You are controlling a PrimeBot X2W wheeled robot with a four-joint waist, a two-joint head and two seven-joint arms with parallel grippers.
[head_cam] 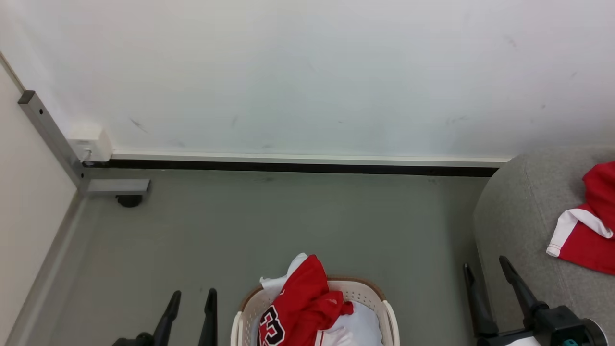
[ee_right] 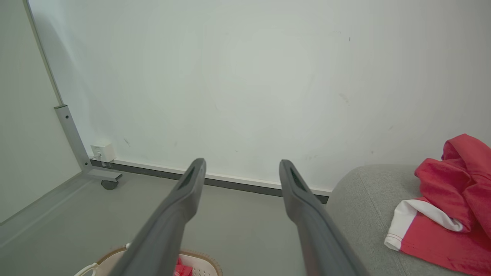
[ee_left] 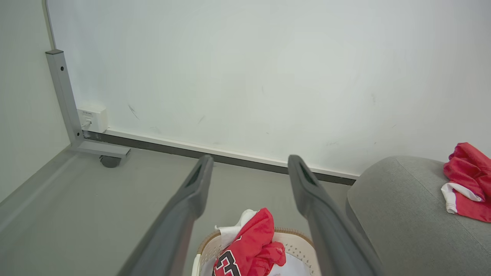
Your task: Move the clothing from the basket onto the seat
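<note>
Room: plain white wall [head_cam: 307, 72] with a dark skirting strip, grey floor [head_cam: 288, 226], and a grey metal frame leg [head_cam: 50, 134] on a caster at the far left.
Head view, basket: oval white plastic laundry basket [head_cam: 390, 317] with perforated walls and a brown rim stands on the floor at near centre, cut off by the bottom edge.
Head view, clothing: red, white-trimmed numbered garment [head_cam: 307, 300] showing a black-and-white 23 is heaped in the basket and rises above its far-left rim; its long axis seems to run near to far. A second red garment [head_cam: 588, 230] with white trim already lies on the large grey woven-fabric seat [head_cam: 519, 216] at the right.
Head view, claws: left claw [head_cam: 193, 294] hangs just left of the basket, and right claw [head_cam: 485, 263] is at the seat's near-left edge; both stand parted and carry nothing.
Left wrist view: left claw [ee_left: 249, 161] is spread wide and empty; the numbered garment [ee_left: 253, 245] shows low between its fingers, with the seat [ee_left: 399, 214] off to the right.
Right wrist view: right claw [ee_right: 242, 163] gapes empty over bare floor; the basket rim [ee_right: 203, 257] lies low and left, the second red garment [ee_right: 441, 214] to the right.
Key relation: the numbered garment lies just right of the left claw and well left of the right claw, so the left arm looks the nearer one for the pick.
</note>
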